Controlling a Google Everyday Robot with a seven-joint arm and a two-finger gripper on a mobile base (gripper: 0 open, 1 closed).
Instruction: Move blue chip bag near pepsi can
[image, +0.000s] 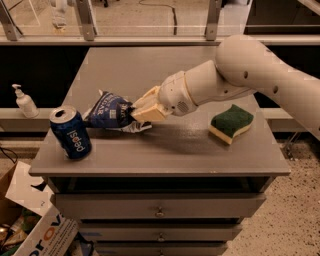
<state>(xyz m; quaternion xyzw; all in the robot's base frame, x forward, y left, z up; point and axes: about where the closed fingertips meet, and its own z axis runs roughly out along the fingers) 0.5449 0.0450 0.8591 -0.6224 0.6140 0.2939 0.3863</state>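
Note:
The blue chip bag (111, 111) is a crumpled dark-blue foil bag with white print, left of the middle of the grey table (160, 155). My gripper (140, 111) is opening at the bag's right end, just above the tabletop. The pepsi can (71, 133) stands upright near the table's front left corner, a short gap to the left of and in front of the bag. The white arm reaches in from the right.
A green-and-yellow sponge (230, 122) lies on the right side of the table. A white pump bottle (24, 101) stands on a ledge left of the table. A cardboard box (35, 225) sits on the floor at the lower left. Drawers are below the tabletop.

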